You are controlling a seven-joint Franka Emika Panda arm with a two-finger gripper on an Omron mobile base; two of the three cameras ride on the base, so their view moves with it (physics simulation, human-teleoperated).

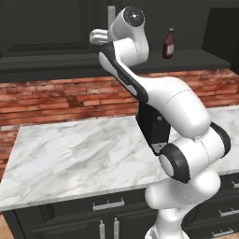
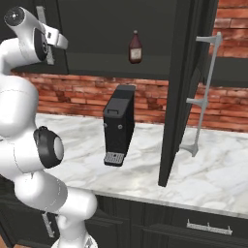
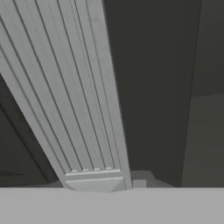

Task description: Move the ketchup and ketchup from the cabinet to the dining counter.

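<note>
The maroon ketchup bottle [image 1: 169,43] stands on the open cabinet's shelf [image 1: 196,59], right of the gripper [image 1: 99,36] raised beside the left door's silver handle [image 3: 83,96], jaws indiscernible; likely door-opening, next calling for an outward pull to the left.

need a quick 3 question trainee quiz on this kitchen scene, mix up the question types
1. True or false: the maroon ketchup bottle stands upright on a shelf inside the cabinet.
2. Multiple choice: the cabinet door at the right of the right base view is A) shut B) swung open C) missing.
3. Fill in: the black coffee machine stands on the ___ worktop in front of the brick wall.

Key: 1 true; 2 B; 3 marble.
</note>
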